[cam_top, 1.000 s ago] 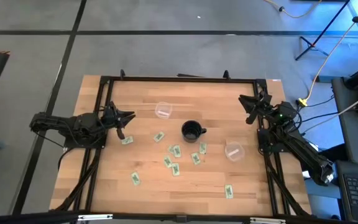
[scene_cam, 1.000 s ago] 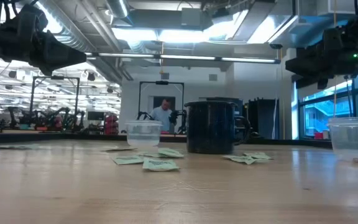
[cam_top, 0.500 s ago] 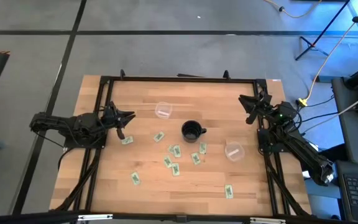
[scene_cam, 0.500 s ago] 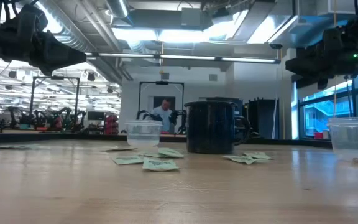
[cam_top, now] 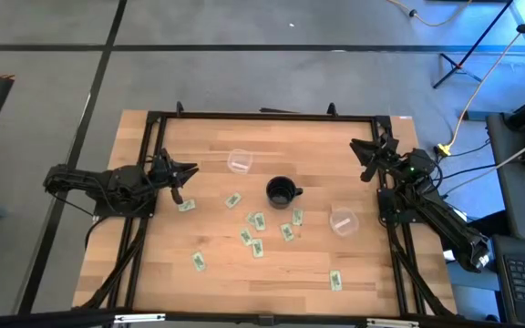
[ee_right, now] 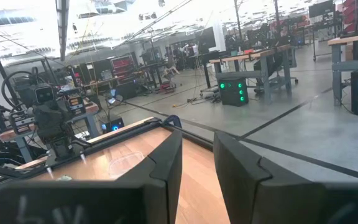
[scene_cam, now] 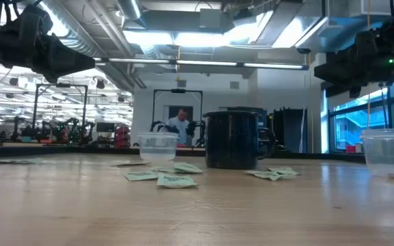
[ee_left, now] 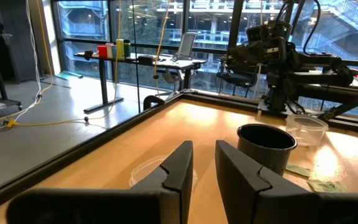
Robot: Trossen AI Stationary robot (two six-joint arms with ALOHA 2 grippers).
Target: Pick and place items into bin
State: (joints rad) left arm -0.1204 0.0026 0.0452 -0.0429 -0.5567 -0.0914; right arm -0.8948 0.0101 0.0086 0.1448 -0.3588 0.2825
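Ten or so pale green packets point(cam_top: 257, 221) lie flat on the wooden table point(cam_top: 208, 292), scattered across the middle of the frame around the black mug point(cam_top: 282, 192). They look light, thin and limp, so a pinch from above across a short edge seems best. At centre left, the left gripper point(cam_top: 186, 170) hangs over the table edge, fingers a narrow gap apart, holding nothing. At upper right, the right gripper point(cam_top: 365, 159) waits likewise, slightly parted and empty. Two clear plastic tubs point(cam_top: 239, 162) stand nearby.
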